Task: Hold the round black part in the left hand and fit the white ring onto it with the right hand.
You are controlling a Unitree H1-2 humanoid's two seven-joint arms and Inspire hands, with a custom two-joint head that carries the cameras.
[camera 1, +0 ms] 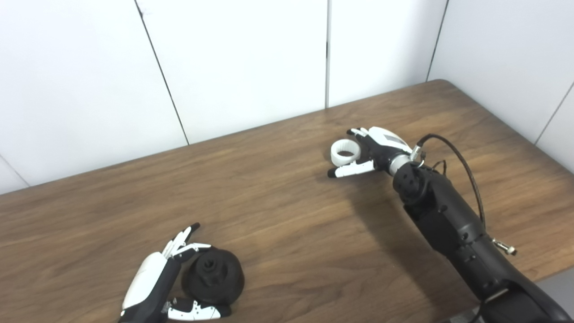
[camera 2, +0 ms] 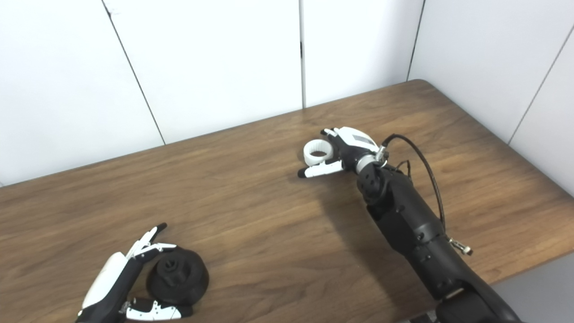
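Observation:
The round black part lies on the wooden table near its front left edge. My left hand is open around it, fingers behind it and thumb in front, cupping its left side. The white ring rests on the table at centre right. My right hand is open right beside the ring, with its fingers behind the ring and its thumb in front. Whether either hand touches its object is unclear.
White wall panels stand along the table's far edge and right side. The right forearm with its black cable stretches over the table's right front part. Bare wood lies between the two hands.

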